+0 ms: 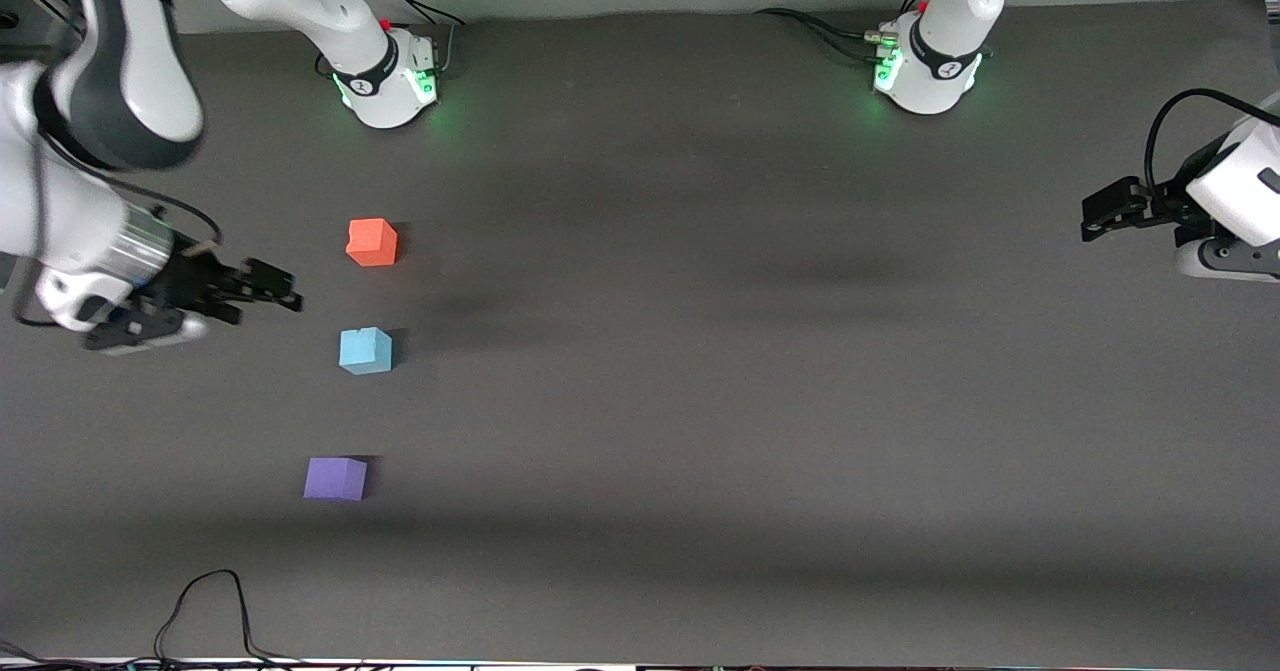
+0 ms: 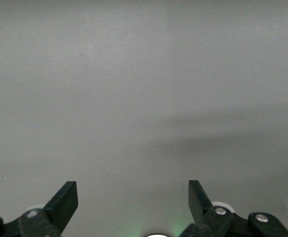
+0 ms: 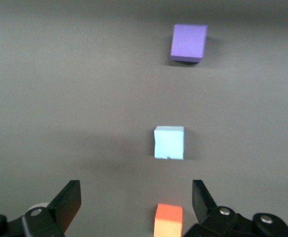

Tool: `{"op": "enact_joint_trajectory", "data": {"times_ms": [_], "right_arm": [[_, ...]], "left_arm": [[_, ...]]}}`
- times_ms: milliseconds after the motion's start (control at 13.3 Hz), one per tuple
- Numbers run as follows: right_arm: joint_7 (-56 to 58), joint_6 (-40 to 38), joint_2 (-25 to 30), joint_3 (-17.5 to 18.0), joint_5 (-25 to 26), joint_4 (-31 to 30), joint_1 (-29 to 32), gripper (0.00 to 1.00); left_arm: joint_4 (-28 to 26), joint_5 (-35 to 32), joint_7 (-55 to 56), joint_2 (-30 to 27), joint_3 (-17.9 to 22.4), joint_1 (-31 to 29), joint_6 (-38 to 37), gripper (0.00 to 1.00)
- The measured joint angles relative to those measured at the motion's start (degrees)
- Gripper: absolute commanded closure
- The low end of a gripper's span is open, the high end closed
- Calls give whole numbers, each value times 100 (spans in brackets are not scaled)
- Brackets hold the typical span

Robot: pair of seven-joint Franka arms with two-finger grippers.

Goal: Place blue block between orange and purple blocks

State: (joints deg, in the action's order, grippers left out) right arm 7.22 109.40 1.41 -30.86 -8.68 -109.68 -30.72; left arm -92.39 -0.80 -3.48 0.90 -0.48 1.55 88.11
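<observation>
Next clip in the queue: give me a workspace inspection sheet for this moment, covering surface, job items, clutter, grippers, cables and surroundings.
Surface: dark grey matte table, flat, soft shadows.
Job items: small light sky-blue matte cube rests between the small orange-red matte cube, farther from the front camera, and the small violet-purple matte cube, nearer to it. All three stand apart in a rough line toward the right arm's end.
Clutter: nothing seen.
Grippers: right gripper open, empty, beside the cube row. Left gripper open, empty, waiting at the left arm's end.
Cables: black cable loop on the table's edge nearest the camera; leads at both bases.
Surroundings: two white arm bases with green lights.
</observation>
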Motion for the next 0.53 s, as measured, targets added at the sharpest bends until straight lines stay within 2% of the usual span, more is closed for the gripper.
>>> {"op": "enact_joint_trajectory", "data": {"times_ms": [150,225,375,525], "right_arm": [[-211,-565,455,1376,270,242,1371,0],[-232,-766,673,1849,313,251,1901,0],[-234,-980,972,2342,341,238,2532,0],[-263,-1045,1027,2839,434,211,3022,0]], "left_arm": [[-1,0,0,-1,1,0,0,0],[-1,0,0,-1,0,0,0,0],[-1,0,0,-1,0,0,0,0],[-1,0,0,-1,-1,0,0,0]]}}
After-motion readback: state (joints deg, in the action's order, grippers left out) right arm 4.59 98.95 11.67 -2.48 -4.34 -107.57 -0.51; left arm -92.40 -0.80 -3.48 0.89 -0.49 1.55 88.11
